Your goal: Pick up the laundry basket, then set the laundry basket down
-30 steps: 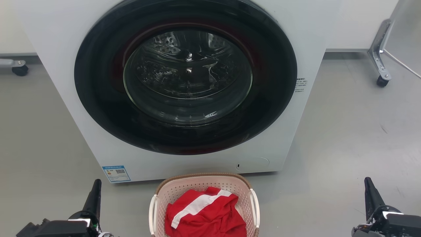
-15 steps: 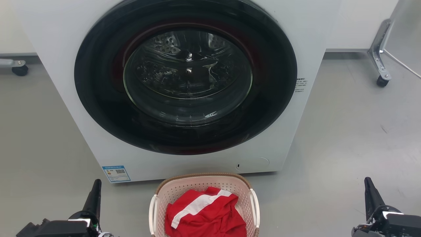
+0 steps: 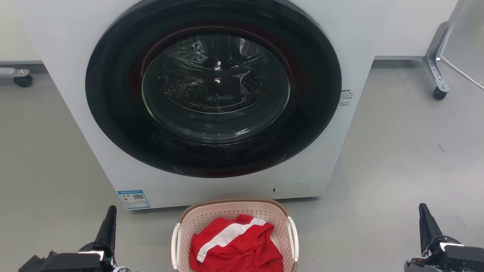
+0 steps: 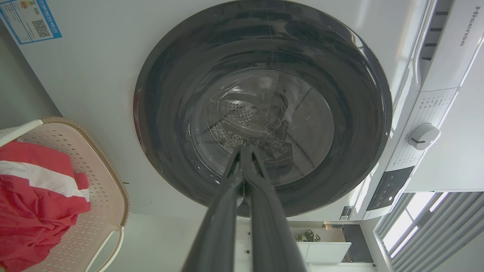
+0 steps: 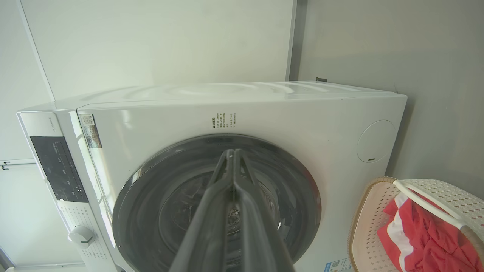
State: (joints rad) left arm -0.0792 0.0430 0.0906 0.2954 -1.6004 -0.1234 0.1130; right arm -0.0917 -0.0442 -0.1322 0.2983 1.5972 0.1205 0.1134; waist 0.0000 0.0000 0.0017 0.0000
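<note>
The pale pink laundry basket [image 3: 230,213] with a brown woven rim and white side handles sits on the floor at the bottom centre, just in front of the washing machine. A red garment with a white stripe [image 3: 236,243] lies in it. My left gripper [image 3: 110,211] is at the lower left, well apart from the basket, fingers shut together with nothing held [image 4: 244,151]. Far off at the lower right, my right gripper [image 3: 422,208] is likewise shut and empty [image 5: 231,153]. The basket [image 4: 102,181] appears at the left edge of the left wrist view and, as the basket [image 5: 368,226], at the right of the right wrist view.
A white front-loading washing machine [image 3: 68,75] with a large dark round door [image 3: 215,87] stands right behind the basket. A metal frame leg on a caster [image 3: 438,92] stands at the right rear, another caster [image 3: 23,80] at the left. Grey floor lies open on both sides.
</note>
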